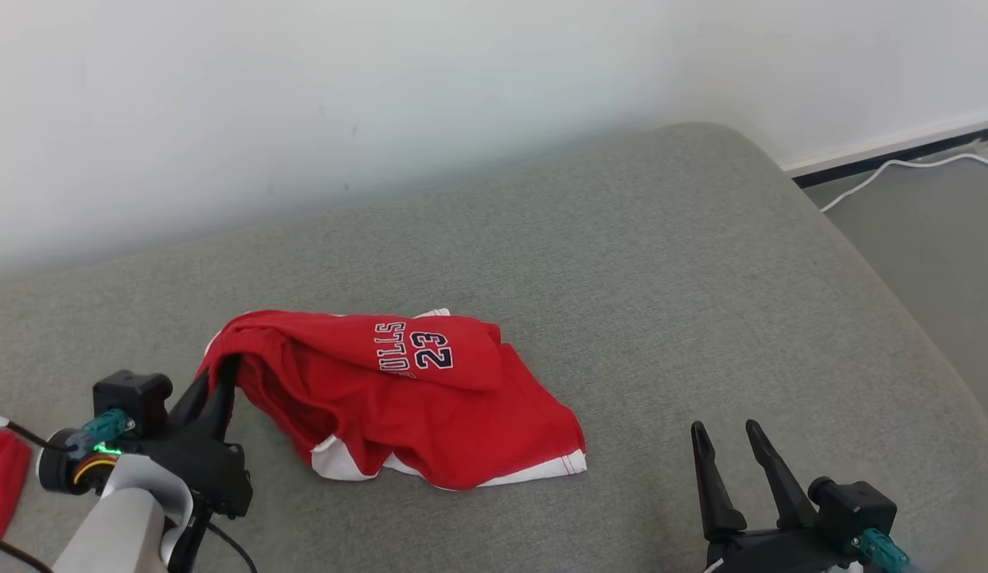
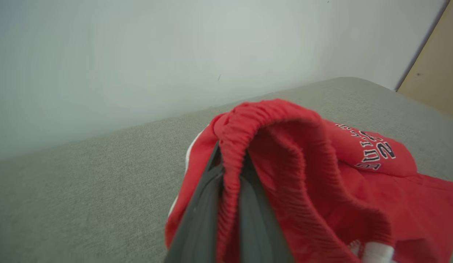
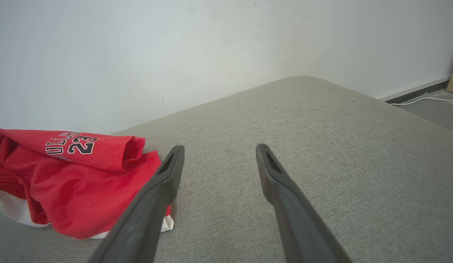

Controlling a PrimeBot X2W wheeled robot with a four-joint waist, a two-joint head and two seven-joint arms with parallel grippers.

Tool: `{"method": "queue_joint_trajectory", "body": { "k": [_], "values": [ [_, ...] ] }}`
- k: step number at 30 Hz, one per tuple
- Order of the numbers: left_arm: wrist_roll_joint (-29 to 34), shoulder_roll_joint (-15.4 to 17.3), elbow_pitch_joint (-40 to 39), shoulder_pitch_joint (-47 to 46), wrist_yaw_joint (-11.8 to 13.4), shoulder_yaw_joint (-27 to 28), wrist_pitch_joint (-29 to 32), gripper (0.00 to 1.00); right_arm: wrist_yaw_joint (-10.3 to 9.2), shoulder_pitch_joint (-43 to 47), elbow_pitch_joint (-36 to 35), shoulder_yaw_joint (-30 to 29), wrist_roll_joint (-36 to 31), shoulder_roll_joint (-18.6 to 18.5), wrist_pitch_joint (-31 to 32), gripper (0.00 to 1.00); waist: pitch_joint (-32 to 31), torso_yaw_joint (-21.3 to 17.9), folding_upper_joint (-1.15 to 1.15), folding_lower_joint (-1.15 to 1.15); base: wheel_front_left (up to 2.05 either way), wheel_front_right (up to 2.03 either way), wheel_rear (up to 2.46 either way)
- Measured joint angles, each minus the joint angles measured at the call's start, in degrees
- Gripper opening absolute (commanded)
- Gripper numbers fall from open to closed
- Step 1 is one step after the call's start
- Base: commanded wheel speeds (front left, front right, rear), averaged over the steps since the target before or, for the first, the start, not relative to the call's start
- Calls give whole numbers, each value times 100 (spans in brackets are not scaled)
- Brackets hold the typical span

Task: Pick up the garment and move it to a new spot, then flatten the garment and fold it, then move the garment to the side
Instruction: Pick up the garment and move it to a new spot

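Garment: red shorts (image 1: 398,398) of thin cloth with white hem trim, crumpled in a loose heap with one flap folded over the top; on the left half of the cushion, nearer its front edge than its wall-side edge.
Print: dark, white-edged lettering and "23" (image 1: 414,348) on the folded flap, sideways from the head.
Waistband: gathered, ribbed elastic (image 2: 233,146), lifted into an arch at the heap's left end.
Left gripper: (image 1: 219,382) pressed together on the waistband — dark fingers (image 2: 200,204) on either side of the ribbed band, seen close from the left wrist; from the head, just the fingers running up into red cloth.
Right gripper: (image 1: 728,434) spread wide, nothing between its long tapered fingers (image 3: 164,182); above bare cushion near the front edge, right of the garment and apart from it.
Cushion: grey, finely woven upholstery (image 1: 661,278), broad and flat with a rounded far right corner.
Wall: plain, pale, matte (image 1: 302,103), along the cushion's far edge.
Cable: thin white cord (image 1: 884,171) on the floor beyond the far right corner — visible from the head and the right wrist.
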Motion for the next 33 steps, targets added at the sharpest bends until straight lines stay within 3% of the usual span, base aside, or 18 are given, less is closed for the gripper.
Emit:
{"method": "queue_joint_trajectory", "body": {
  "k": [1, 2, 3, 13, 24, 33],
  "values": [
    [1, 5, 73, 1, -3, -15, -26, 18, 0, -19, 2, 15, 0, -11, 0, 100, 6, 33, 0, 0, 0, 0, 0],
    [1, 4, 131, 5, -5, -30, -62, 88, 0, -27, 3, 14, 0, -21, 0, 100, 13, 67, 0, 0, 0, 0, 0],
    [4, -1, 170, 5, -9, -56, -79, 100, 0, -27, 5, 13, 0, -27, 0, 100, 19, 100, 0, 0, 0, 0, 0],
    [93, -49, 334, 155, -36, -70, -196, 100, 0, 7, 21, -2, -1, -51, 0, 100, 8, 481, 0, 0, 0, 0, 0],
    [258, -278, -485, 1262, 301, -81, -198, 100, 0, 274, 21, -91, 1, -64, 0, 100, -162, 1088, 0, 0, 0, 0, 0],
    [285, -472, -1237, 1725, 358, -289, -201, 100, 0, 320, -33, -180, -1, -98, 0, 100, -169, 1466, 0, -1, 0, 0, 0]
  ]
}}
